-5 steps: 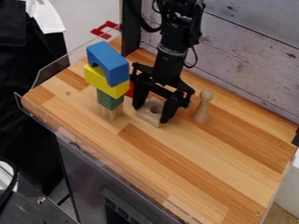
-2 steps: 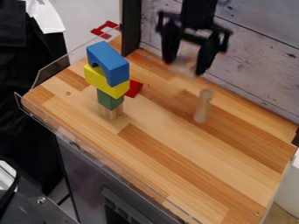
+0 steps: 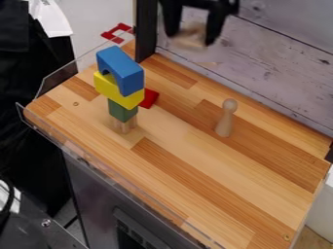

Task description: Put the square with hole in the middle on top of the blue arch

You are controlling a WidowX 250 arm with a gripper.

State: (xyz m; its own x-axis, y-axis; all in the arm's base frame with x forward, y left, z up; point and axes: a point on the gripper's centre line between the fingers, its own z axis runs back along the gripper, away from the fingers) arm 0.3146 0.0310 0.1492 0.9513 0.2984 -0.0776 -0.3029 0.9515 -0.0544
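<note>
Looking down at the wooden counter (image 3: 214, 185), we've got a whitish plank wall (image 3: 280, 48) running along its far edge. Next biggest is our tower: the blue arch (image 3: 123, 65) sits on top of a yellow block (image 3: 117, 91), that's on a green block (image 3: 123, 111), and some pale wood (image 3: 125, 125) props it all up. Then there's our black gripper (image 3: 192, 39), hanging at the top of the view in front of the wall, clamped on the wooden square (image 3: 190, 37). So we have the square in the air, apart from the arch. We also see a wooden peg (image 3: 225, 119) standing upright on the counter, plus a red block (image 3: 149, 98) peeking out behind the tower.
</note>
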